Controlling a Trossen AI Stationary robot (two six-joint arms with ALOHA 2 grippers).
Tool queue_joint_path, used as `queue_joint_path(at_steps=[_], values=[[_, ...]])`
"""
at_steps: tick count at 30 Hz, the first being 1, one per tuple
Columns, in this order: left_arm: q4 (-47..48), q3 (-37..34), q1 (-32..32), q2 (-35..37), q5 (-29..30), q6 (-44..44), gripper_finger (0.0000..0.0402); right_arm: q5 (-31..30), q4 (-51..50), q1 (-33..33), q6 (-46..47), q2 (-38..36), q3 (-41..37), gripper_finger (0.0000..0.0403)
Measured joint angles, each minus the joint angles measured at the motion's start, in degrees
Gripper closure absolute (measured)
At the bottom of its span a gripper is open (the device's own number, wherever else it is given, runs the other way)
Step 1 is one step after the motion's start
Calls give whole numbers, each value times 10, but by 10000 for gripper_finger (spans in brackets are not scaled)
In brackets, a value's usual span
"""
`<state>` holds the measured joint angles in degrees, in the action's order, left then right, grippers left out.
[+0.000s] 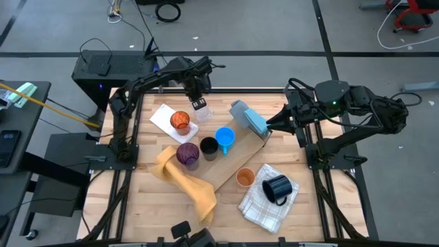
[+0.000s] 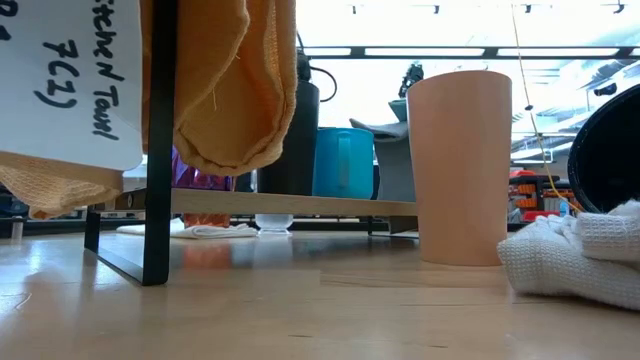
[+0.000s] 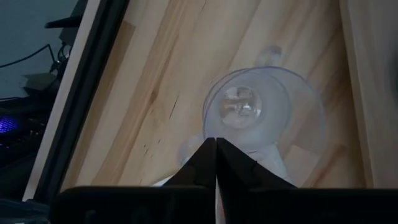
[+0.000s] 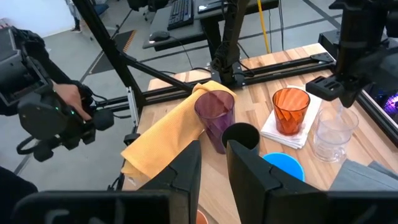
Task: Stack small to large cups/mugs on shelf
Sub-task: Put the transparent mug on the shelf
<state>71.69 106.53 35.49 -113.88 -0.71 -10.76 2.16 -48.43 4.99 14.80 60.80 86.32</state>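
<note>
Left gripper (image 3: 216,163) pinches clear cup (image 3: 261,115) rim from above.

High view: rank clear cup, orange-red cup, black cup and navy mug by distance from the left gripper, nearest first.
From the left gripper, fingers shut on the cup's rim:
1. clear cup, directly under it, on the table beside the white napkin.
2. orange-red cup, on the napkin, toward the left arm's side.
3. black cup, on the shelf board, mid-table.
4. navy mug, on the checked cloth, right front.
</note>
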Motion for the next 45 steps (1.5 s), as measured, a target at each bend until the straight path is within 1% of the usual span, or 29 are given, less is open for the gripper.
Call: queue_joint_path(at_steps=[3,10,19,23,32,36,40,45], values=[[0,1,0,4,0,-1,395,0,0,0,0,0,0,318],[-8,1,0,4,0,0,363,0,0,0,-2,0,0,318],[-31,1,1,4,0,3,345,0,0,0,0,0,0,318],[-42,1,1,4,0,12,326,0,0,0,1,0,0,318],[-43,0,5,-1,0,16,267,0,0,0,5,0,0,318],[-45,0,7,-3,0,16,248,0,0,0,5,0,0,318],[-50,0,7,-11,-1,19,240,0,1,0,7,0,0,318],[-49,0,11,-24,0,28,239,0,3,0,13,0,0,318]])
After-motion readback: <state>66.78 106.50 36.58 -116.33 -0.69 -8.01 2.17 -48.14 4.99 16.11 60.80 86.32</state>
